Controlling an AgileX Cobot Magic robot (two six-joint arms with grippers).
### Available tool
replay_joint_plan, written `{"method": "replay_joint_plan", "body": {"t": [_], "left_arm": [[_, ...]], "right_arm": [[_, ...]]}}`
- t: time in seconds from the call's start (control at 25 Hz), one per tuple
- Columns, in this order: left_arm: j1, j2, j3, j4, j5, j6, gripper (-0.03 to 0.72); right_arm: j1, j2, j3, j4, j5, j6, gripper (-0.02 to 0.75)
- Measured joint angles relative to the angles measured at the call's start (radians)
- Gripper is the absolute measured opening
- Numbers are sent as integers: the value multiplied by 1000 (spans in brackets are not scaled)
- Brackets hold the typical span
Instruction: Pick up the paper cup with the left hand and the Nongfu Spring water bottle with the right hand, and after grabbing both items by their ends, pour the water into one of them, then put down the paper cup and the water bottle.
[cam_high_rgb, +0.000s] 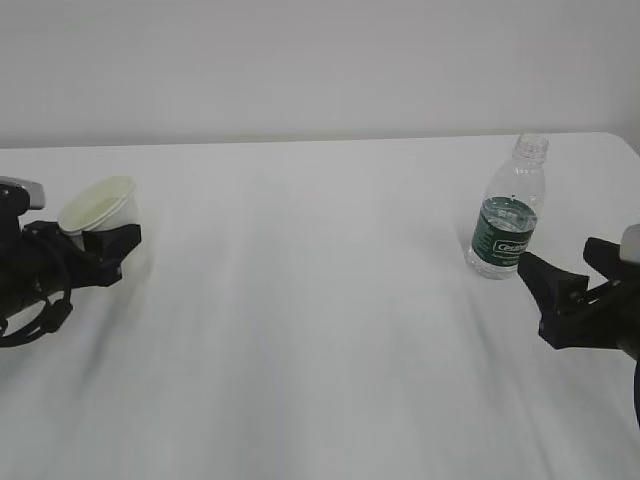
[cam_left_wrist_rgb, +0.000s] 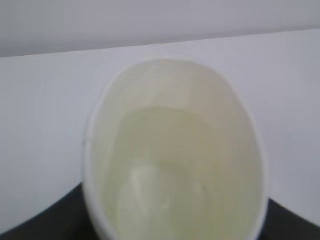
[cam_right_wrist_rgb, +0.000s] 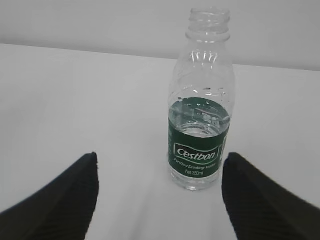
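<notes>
The left hand (cam_high_rgb: 100, 250) is reaching in low from the table's (cam_high_rgb: 320, 300) left edge, its jaws clenching the tilted paper cup (cam_high_rgb: 98, 212), whose cream, smooth-walled inside is holding water (cam_left_wrist_rgb: 170, 170) (pale, shallow). The right hand (cam_high_rgb: 560, 290) is hovering low with jaws spread and empty, the ribbed, clear, capless Cestbon water bottle (cam_right_wrist_rgb: 200, 120) standing upright just ahead of them, partly filled, untouched.

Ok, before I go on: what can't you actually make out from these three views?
- Left wrist view: the paper cup fills the blurred frame, hiding the left hand fingers and the grip.
- Exterior view: the right hand is cut off by the right edge.
- Right wrist view: the bottle label's small print is unreadable.
</notes>
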Motion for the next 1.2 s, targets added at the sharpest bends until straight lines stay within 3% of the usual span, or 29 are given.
{"method": "replay_joint_plan", "body": {"t": [0.2, 0.84, 1.2], "left_arm": [[0, -39, 60, -97, 0, 71, 404], [0, -156, 152, -293, -6, 109, 403], [0, -172, 246, -323, -6, 114, 403]], "right_arm": [[0, 0, 0, 0, 2, 0, 587], [0, 0, 0, 0, 6, 0, 587], [0, 0, 0, 0, 6, 0, 587]]}}
